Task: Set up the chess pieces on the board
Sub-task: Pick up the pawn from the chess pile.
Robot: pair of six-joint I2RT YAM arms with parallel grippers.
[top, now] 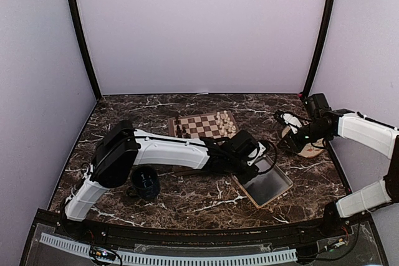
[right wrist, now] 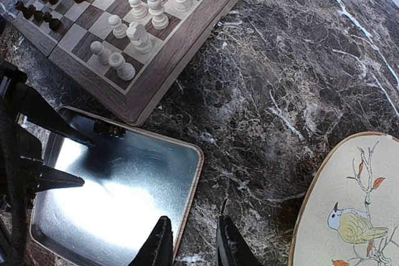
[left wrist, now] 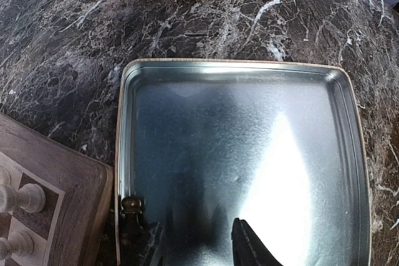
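The board [top: 202, 118] lies at mid-table, with cream-white pieces [top: 225, 123] on its right side and dark pieces [top: 181, 130] on its left. My left gripper [left wrist: 199, 247] hangs over the grey tray [left wrist: 237, 91], jaws apart with nothing between them. One dark pawn [left wrist: 131, 205] sits against the tray's wall, just outside my left finger [left wrist: 149, 244]. The right wrist view shows this same pawn [right wrist: 109, 130] at the tray's rim, beside the board's corner [right wrist: 134, 113]. My right gripper [right wrist: 194, 247] hovers over the marble right of the tray, a little open and empty.
A round beige plate [right wrist: 349, 216] with a bird drawing lies right of the right gripper. A dark round cup [top: 146, 182] stands under the left arm. The tray [top: 280, 182] sits just below and right of the board. Purple walls enclose the marble table.
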